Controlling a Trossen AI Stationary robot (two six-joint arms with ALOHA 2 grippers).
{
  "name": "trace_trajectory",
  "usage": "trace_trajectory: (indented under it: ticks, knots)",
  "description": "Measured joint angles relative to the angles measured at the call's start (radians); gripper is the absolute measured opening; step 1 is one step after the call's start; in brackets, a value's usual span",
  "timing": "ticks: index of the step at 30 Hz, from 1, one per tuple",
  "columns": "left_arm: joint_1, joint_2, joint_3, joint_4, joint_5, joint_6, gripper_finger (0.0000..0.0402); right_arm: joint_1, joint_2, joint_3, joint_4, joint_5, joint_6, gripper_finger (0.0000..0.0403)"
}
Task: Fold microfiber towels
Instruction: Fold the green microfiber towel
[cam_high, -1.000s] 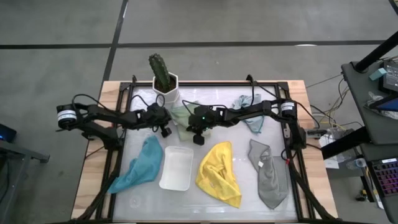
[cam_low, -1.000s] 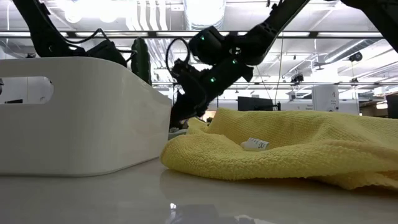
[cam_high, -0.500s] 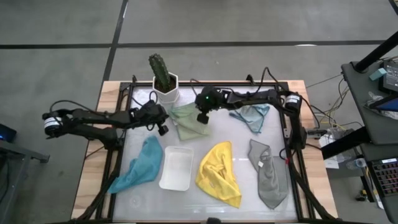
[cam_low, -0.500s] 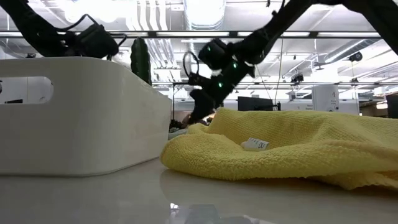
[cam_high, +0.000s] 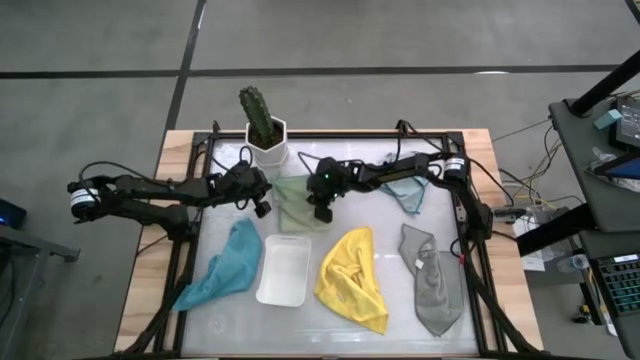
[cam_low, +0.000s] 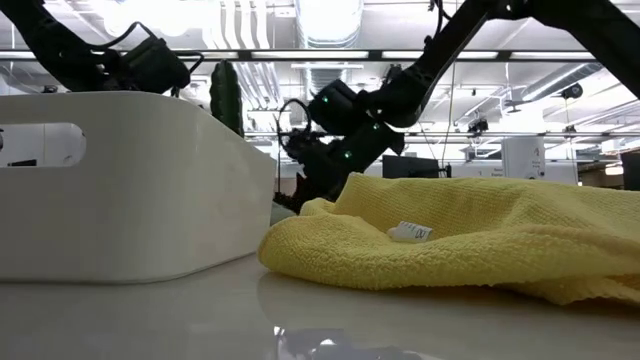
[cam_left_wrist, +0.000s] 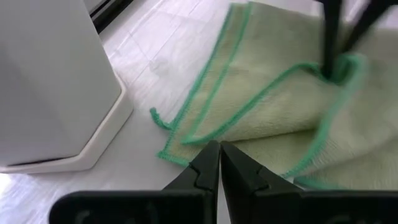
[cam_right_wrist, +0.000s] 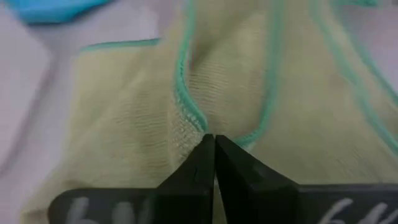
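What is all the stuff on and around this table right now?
Pale green towel: one, back centre, between both grippers.
Light blue towel: one, back right.
Teal towel: one, front left.
Yellow towel: one, front centre.
Grey towel: one, front right.
Tray: one, white, between teal and yellow towels.
Cactus: one, green, in a white pot, back edge.
Table: one, white top.
Left gripper: shut, at the green towel's edge.
Right gripper: shut on the pale green towel.

**Both hands closed, meeting near mid-desk**

Left hand (cam_high: 264, 207) reaching in from the left side, arm stretched low and nearly straight, fingers (cam_left_wrist: 205, 167) pressed together on nothing. Right hand (cam_high: 321, 212) extended from the right side, wrist bent downward, fingers (cam_right_wrist: 200, 163) pinched on a fold of pale green towel (cam_right_wrist: 124, 137).
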Motion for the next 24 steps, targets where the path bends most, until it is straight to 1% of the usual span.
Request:
trace_trajectory:
  ticks: [3, 8, 14, 18, 22, 24]
  knots:
    - [0.000, 0.000, 0.000, 0.001, 0.000, 0.000, 0.0001, 0.023, -0.004, 0.006, -0.004, 0.024, 0.009, 0.0009]
    - [0.000, 0.000, -0.004, 0.000, 0.000, -0.001, 0.0001, 0.057, -0.008, 0.044, 0.003, 0.026, 0.010, 0.0009]
    - [0.000, 0.000, -0.003, 0.004, 0.000, 0.000, 0.0001, 0.109, -0.001, 0.068, 0.066, 0.027, -0.024, 0.0009]
    - [0.000, 0.000, -0.002, 0.005, 0.000, -0.001, 0.0001, 0.117, -0.025, 0.069, 0.034, 0.099, -0.040, 0.0009]
    - [0.000, 0.000, -0.004, 0.000, 0.001, -0.002, 0.0001, 0.099, -0.067, 0.069, -0.009, 0.119, -0.068, 0.0009]
    - [0.000, 0.000, -0.004, -0.001, 0.001, -0.002, 0.0001, 0.089, -0.087, 0.069, -0.050, 0.160, -0.080, 0.0009]
